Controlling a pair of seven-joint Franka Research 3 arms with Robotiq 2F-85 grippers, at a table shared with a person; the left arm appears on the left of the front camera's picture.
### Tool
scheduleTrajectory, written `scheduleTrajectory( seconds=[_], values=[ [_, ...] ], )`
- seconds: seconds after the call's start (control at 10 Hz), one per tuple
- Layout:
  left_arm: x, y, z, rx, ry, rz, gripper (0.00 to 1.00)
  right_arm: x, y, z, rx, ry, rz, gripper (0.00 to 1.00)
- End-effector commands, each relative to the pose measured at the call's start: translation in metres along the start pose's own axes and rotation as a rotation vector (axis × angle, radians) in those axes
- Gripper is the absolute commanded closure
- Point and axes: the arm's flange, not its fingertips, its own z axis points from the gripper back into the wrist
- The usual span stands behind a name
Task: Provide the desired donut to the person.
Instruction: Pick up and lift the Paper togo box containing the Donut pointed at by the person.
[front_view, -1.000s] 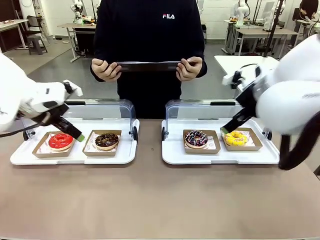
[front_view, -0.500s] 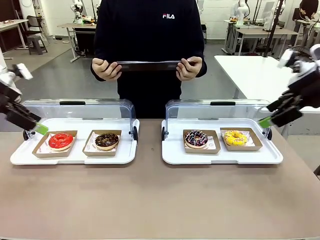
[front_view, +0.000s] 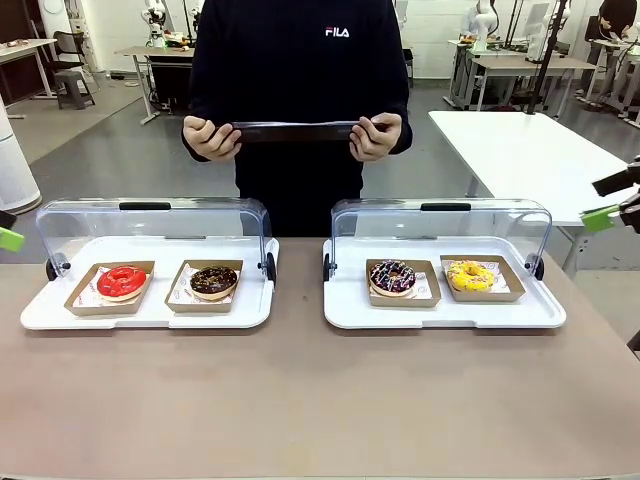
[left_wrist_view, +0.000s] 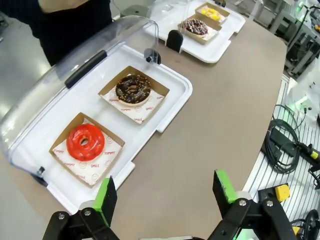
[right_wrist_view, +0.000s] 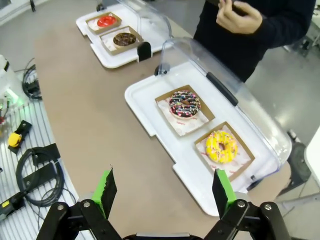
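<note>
The person (front_view: 298, 60) stands at the far side, both hands holding a flat dark tray (front_view: 295, 131) at waist height. On the left white tray (front_view: 40, 310) sit a red donut (front_view: 121, 281) and a chocolate donut (front_view: 213, 281). The right white tray (front_view: 440, 315) carries a dark sprinkled donut (front_view: 392, 276) and a yellow donut (front_view: 470, 275). My left gripper (left_wrist_view: 165, 190) hangs open and empty, high at the table's left end, with the red donut (left_wrist_view: 85, 141) off to its right. My right gripper (right_wrist_view: 164, 189) is open and empty too, off to the right of the yellow donut (right_wrist_view: 221, 146).
Each donut lies in a brown cardboard box. A clear hinged lid (front_view: 150, 220) stands raised behind each tray. Brown tabletop (front_view: 320, 400) stretches in front. Cables (left_wrist_view: 282, 145) lie on the floor off the table's edge. A white table (front_view: 510, 150) stands back right.
Both arms have pulled back from the trays, left arm to the left edge and right arm to the right edge, rising. The donuts and the person have not moved.
</note>
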Motion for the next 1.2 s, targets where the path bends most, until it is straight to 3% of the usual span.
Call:
scheduleTrajectory(
  seconds=[0.0, 0.4, 1.1],
  values=[
    [-0.026, -0.032, 0.000, 0.017, -0.034, -0.001, 0.00, 0.000, -0.001, 0.002, 0.041, -0.033, 0.017, 0.00],
    [-0.026, -0.030, 0.013, 0.044, -0.106, -0.065, 0.00, 0.000, 0.000, 0.005, 0.038, -0.087, 0.055, 0.00],
    [-0.026, -0.028, 0.016, 0.050, -0.142, -0.134, 0.00, 0.008, 0.009, 0.006, 0.021, -0.099, 0.150, 0.00]
  ],
)
